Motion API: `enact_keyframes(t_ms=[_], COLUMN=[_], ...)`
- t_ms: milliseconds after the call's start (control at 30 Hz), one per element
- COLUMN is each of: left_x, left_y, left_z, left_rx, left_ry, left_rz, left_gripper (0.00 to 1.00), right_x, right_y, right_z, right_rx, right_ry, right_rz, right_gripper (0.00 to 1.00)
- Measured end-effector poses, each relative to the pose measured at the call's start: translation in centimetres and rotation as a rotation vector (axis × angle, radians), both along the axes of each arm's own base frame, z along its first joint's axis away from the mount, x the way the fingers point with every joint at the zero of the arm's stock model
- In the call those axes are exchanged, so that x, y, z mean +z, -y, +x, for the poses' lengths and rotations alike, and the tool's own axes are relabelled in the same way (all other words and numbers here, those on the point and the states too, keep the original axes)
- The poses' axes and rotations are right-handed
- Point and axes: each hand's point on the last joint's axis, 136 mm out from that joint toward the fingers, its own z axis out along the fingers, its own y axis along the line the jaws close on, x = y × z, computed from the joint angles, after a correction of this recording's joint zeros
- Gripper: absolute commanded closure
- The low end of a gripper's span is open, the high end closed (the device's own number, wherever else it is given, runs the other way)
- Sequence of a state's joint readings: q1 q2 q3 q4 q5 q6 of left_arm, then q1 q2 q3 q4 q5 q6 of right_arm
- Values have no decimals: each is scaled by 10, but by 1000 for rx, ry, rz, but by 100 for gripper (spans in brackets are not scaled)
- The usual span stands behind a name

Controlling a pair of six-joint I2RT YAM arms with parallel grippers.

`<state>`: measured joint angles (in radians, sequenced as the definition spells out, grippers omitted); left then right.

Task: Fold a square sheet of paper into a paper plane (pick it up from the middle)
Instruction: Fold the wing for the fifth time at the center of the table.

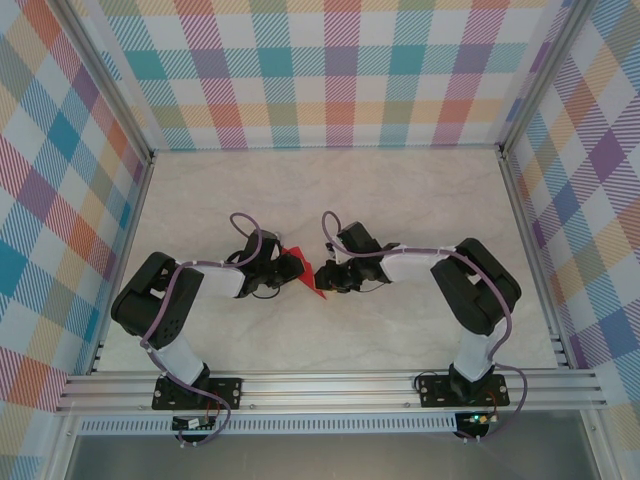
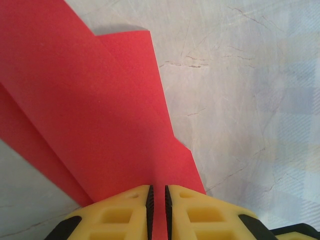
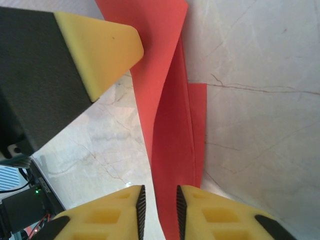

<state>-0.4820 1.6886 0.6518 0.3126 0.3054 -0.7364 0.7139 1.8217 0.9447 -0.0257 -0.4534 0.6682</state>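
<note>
The red sheet of paper [image 1: 306,263], folded into overlapping layers like a part-formed paper plane, lies between the two grippers on the table's middle. In the left wrist view the paper [image 2: 100,115] spreads away from my left gripper [image 2: 158,189], whose pads are shut on its near edge. In the right wrist view a narrow folded strip of the paper [image 3: 172,125] runs between the fingers of my right gripper [image 3: 159,189], which stand apart; a gap shows beside the left pad. The left gripper's yellow fingertip [image 3: 100,50] shows at upper left. From above, the left gripper [image 1: 290,266] and right gripper [image 1: 325,275] face each other.
The pale marble-look tabletop [image 1: 330,190] stretches beyond the grippers to plaid walls [image 1: 330,70] at the back and on both sides. An aluminium rail [image 1: 330,385] with the arm bases runs along the near edge.
</note>
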Motion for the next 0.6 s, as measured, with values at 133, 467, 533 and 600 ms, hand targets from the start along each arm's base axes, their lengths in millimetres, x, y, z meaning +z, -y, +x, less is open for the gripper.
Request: enact_keyframes(t_ms=[133, 467, 533, 600], left_x=[0, 0, 0, 0], left_y=[0, 0, 0, 0], left_z=[0, 0, 0, 0], left_rx=[1, 3, 3, 4], left_ry=[0, -2, -2, -3], left_rz=[0, 0, 0, 1], left_gripper=[83, 83, 83, 83], right_x=[-4, -13, -13, -14], right_y=[0, 1, 1, 2], right_z=[-1, -2, -2, -1], right_rx=[3, 5, 5, 3], right_ry=[-7, -22, -23, -22], right_rz=[-7, -24, -25, -27], right_gripper=[85, 94, 95, 95])
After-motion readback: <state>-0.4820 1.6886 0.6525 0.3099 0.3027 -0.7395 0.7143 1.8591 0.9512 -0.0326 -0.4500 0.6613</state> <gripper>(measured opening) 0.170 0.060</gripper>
